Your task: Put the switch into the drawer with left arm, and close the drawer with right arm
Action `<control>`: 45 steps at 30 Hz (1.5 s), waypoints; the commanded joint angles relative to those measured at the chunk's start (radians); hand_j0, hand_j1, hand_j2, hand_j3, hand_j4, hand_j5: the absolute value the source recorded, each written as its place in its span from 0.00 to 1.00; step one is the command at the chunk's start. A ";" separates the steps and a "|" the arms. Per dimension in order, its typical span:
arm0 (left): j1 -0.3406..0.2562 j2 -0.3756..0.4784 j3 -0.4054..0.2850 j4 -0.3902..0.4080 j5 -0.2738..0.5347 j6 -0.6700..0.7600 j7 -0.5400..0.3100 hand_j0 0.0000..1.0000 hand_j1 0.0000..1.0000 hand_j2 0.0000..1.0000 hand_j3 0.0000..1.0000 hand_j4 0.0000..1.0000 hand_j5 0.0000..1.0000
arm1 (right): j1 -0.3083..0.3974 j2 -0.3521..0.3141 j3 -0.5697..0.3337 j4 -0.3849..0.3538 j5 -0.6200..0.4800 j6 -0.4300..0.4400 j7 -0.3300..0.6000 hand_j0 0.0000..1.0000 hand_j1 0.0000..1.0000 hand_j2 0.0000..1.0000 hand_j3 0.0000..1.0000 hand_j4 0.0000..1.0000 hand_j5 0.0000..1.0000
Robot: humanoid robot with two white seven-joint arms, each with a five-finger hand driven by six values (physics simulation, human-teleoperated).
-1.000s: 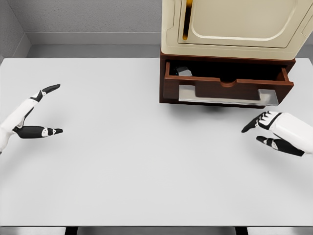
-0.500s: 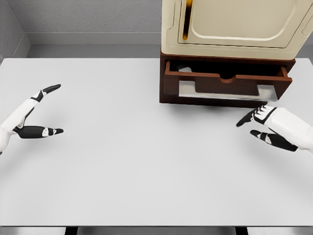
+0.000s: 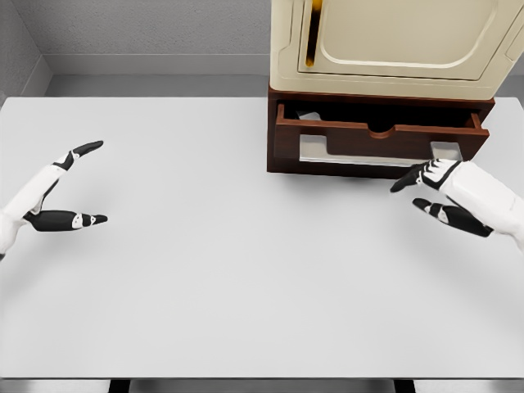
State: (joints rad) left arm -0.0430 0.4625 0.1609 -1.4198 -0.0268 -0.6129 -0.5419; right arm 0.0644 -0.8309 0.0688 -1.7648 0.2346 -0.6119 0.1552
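Note:
The brown wooden drawer [image 3: 372,139] under the cream cabinet [image 3: 393,45] stands partly open, with a clear handle [image 3: 377,152] on its front. A sliver of the grey switch [image 3: 307,115] shows inside at the drawer's left end. My right hand [image 3: 422,192] is open, its fingertips [image 3: 401,185] just in front of the drawer's right part, close to the handle. At the left side of the table my left hand [image 3: 82,184] rests open and holds nothing.
The white table [image 3: 229,262] spreads wide between both hands. The cabinet with its drawer base occupies the back right. A grey wall runs behind the table's far edge.
The drawer has slid inward, hiding most of the switch. My right hand has moved up and forward to the drawer front. The left hand has stayed still.

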 commanded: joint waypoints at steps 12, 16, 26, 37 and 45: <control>-0.002 0.001 0.000 -0.001 0.008 0.002 0.000 1.00 1.00 1.00 1.00 1.00 1.00 | -0.048 0.009 0.055 0.010 -0.003 0.001 -0.002 0.63 0.63 0.63 0.63 0.63 0.63; -0.002 0.001 0.000 -0.001 0.008 0.002 0.000 1.00 1.00 1.00 1.00 1.00 1.00 | -0.009 -0.011 0.049 -0.001 -0.009 0.001 -0.005 0.63 0.63 0.63 0.63 0.63 0.63; -0.002 0.001 0.000 -0.001 0.008 0.002 0.000 1.00 1.00 1.00 1.00 1.00 1.00 | -0.011 0.006 0.080 -0.001 0.003 0.001 -0.002 0.65 0.65 0.65 0.65 0.65 0.65; -0.002 0.001 -0.001 -0.002 0.008 0.002 0.000 1.00 1.00 1.00 1.00 1.00 1.00 | -0.035 0.006 0.085 0.001 0.006 0.001 -0.002 0.61 0.61 0.61 0.61 0.61 0.61; -0.002 -0.001 -0.001 -0.010 0.008 0.002 0.000 1.00 1.00 1.00 1.00 1.00 1.00 | -0.061 0.044 0.086 0.005 0.006 0.001 -0.002 0.59 0.59 0.59 0.59 0.59 0.59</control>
State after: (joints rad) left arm -0.0445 0.4616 0.1592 -1.4271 -0.0266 -0.6129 -0.5419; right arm 0.0015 -0.8024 0.1548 -1.7618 0.2458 -0.6118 0.1538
